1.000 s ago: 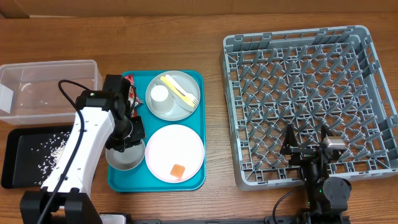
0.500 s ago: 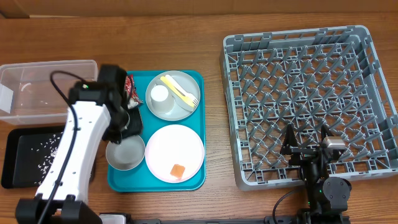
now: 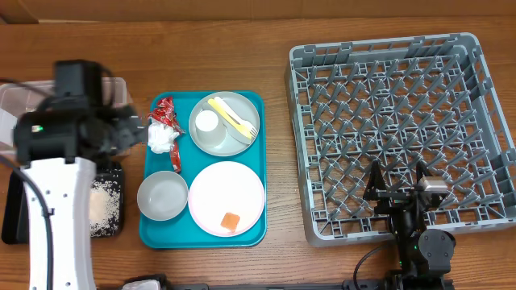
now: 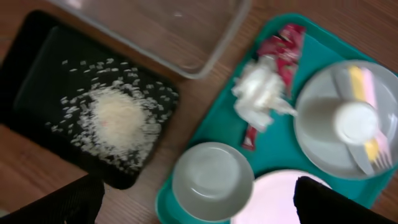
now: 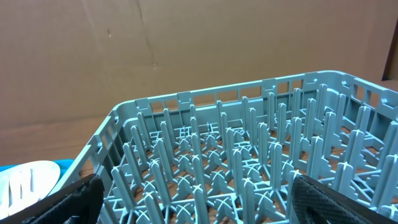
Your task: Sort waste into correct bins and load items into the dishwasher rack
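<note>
The crinkled red wrapper (image 4: 283,46), on the flat teal tray (image 3: 149,234), is carrying print too blurred to read. Left of that tray, the left wrist view is showing loose white rice grains (image 4: 115,118) heaped in the shallow black rectangular tray (image 4: 37,68); overhead, the arm (image 3: 56,185) is hiding half. The left gripper (image 4: 199,186) and right gripper (image 5: 199,193) are gaping wide, empty.
</note>
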Controlling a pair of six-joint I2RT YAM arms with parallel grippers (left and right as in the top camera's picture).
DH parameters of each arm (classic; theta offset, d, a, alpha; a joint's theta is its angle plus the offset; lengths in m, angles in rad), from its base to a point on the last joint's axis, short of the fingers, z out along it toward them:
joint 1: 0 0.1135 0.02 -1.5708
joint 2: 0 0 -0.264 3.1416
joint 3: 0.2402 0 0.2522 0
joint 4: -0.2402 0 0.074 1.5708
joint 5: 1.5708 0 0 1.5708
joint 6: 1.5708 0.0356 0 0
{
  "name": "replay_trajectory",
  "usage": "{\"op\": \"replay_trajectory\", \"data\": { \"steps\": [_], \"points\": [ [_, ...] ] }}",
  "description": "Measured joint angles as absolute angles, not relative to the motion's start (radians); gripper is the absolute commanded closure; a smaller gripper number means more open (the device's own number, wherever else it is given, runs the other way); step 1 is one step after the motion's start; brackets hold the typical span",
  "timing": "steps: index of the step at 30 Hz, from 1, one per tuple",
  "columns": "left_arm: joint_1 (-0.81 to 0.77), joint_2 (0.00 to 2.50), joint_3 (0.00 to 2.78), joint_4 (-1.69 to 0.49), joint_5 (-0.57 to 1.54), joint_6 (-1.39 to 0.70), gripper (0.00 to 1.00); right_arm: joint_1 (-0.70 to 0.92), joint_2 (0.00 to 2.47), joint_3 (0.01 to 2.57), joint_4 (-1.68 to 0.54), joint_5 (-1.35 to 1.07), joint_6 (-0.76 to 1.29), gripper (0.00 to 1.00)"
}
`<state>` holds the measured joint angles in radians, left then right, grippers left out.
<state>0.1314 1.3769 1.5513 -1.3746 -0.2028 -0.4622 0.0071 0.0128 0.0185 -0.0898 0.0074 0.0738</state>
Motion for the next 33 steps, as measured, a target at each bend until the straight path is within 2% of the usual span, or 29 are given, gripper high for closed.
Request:
{"op": "replay_trajectory", "data": {
  "steps": [6, 9, 16, 23, 28, 33],
  "points": [
    [0.262, 1.378, 1.551, -1.384, -0.241, -0.477, 0.0, 0.007, 0.013, 0.019, -0.064, -0.014, 0.077, 0.0],
    [0.28, 1.378, 1.551, -1.383, -0.244, -0.48, 0.0, 0.007, 0.013, 0.019, -0.019, -0.149, 0.131, 0.0],
    [0.279, 1.378, 1.551, -1.356, -0.244, -0.481, 0.0, 0.007, 0.013, 0.019, 0.208, -0.592, 0.477, 0.0],
    [0.28, 1.378, 1.551, -1.343, -0.244, -0.497, 0.0, 0.007, 0.013, 0.019, 0.446, -0.701, 0.777, 0.0],
    [0.299, 1.378, 1.551, -1.338, -0.24, -0.547, 0.0, 0.007, 0.014, 0.031, 0.408, -0.721, 0.853, 0.0],
    [0.316, 1.378, 1.551, -1.338, -0.236, -0.564, 0.0, 0.007, 0.07, 0.164, 0.282, -0.728, 0.806, 0.0]
  ]
}}
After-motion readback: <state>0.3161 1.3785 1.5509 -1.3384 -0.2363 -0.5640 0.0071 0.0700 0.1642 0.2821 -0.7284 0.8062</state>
